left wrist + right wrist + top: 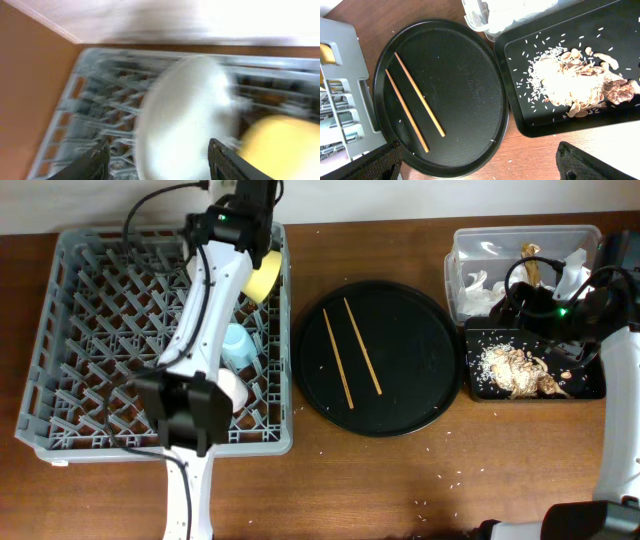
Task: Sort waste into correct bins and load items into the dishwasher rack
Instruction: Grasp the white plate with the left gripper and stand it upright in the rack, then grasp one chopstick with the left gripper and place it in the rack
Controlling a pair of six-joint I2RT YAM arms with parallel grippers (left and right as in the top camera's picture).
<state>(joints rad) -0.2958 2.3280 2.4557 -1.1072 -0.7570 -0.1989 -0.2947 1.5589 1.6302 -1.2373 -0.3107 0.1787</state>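
In the blurred left wrist view, the pale grey plate (185,110) stands on edge among the pegs of the grey dishwasher rack (80,330), between the spread fingers of my left gripper (157,145). The yellow bowl (263,276) leans beside it. A light-blue cup (238,345) and a pale pink cup (230,390) sit in the rack. Two chopsticks (350,350) lie on the round black tray (400,405). My right gripper (479,150) is open and empty, above the table near the black rectangular tray.
The clear tub (465,255) at the back right holds white napkins (480,285) and a brown stick (535,265). The black rectangular tray holds food scraps and rice (515,368). Loose rice grains lie on the table in front.
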